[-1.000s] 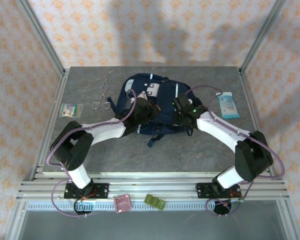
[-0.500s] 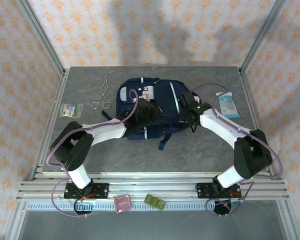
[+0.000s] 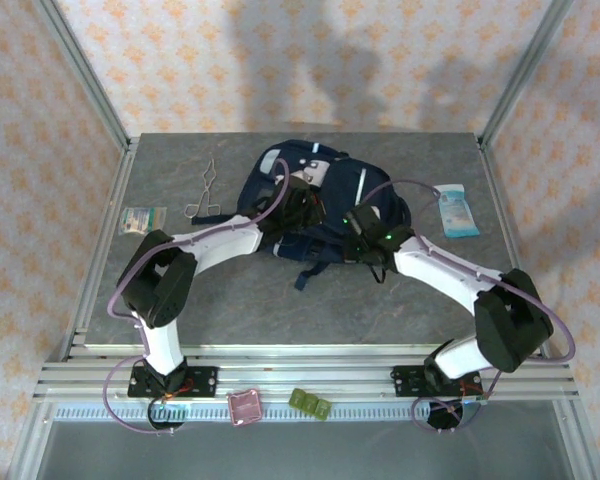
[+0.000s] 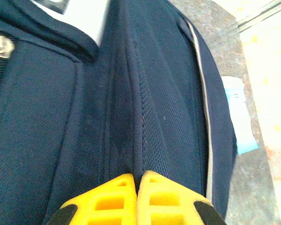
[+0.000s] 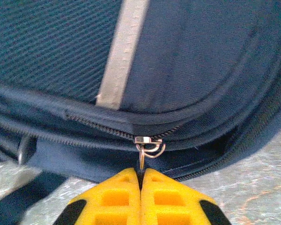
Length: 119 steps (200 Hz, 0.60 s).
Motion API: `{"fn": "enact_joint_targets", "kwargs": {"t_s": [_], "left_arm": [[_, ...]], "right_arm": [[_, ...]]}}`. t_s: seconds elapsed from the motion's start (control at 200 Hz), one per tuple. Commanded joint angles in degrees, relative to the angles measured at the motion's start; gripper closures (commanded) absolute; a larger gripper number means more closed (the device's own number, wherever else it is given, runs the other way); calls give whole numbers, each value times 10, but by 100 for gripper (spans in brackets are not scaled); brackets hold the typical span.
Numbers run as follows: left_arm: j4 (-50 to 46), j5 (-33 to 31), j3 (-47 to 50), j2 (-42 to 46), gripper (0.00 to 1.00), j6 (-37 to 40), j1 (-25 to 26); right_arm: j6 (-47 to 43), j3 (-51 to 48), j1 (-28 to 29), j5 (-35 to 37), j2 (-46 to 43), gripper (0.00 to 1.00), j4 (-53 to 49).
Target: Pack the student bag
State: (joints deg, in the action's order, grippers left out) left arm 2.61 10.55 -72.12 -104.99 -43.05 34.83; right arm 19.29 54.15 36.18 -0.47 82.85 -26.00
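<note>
Centrally, toward the far edge of the table (image 3: pixel 240 300), the student bag (image 3: pixel 340 185) is laid. Its zipper pull (image 5: pixel 147 146) is pinched by the right gripper (image 5: pixel 141 183), fingers closed; the left gripper (image 4: pixel 137 187) is pressed shut against a fabric ridge. Bare surface is left nearside.

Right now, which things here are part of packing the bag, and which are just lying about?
In the job: student bag; its zipper pull, pinched by the right gripper; left gripper, shut on a bag fold.

Lying about, untouched: metal tongs, blue packet, green packet; pink tray and green tray by the front rail.
</note>
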Motion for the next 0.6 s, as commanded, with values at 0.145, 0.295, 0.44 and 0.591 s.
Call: {"fn": "enact_joint_targets", "kwargs": {"t_s": [0.145,0.295,0.44,0.591], "left_arm": [[21,-57,-83,-11,100,77,-38],[19,-53,-31,37,62,70,-41],[51,-22,77,103,50,15,-38],[106,-1,170,133,48,-49,-6]], "right_arm": [[32,43,52,-115,45,100,55],[44,62,52,-117,63,100,81],[44,58,52,-115,66,100,86],[51,47,52,-124,63,100,99]]}}
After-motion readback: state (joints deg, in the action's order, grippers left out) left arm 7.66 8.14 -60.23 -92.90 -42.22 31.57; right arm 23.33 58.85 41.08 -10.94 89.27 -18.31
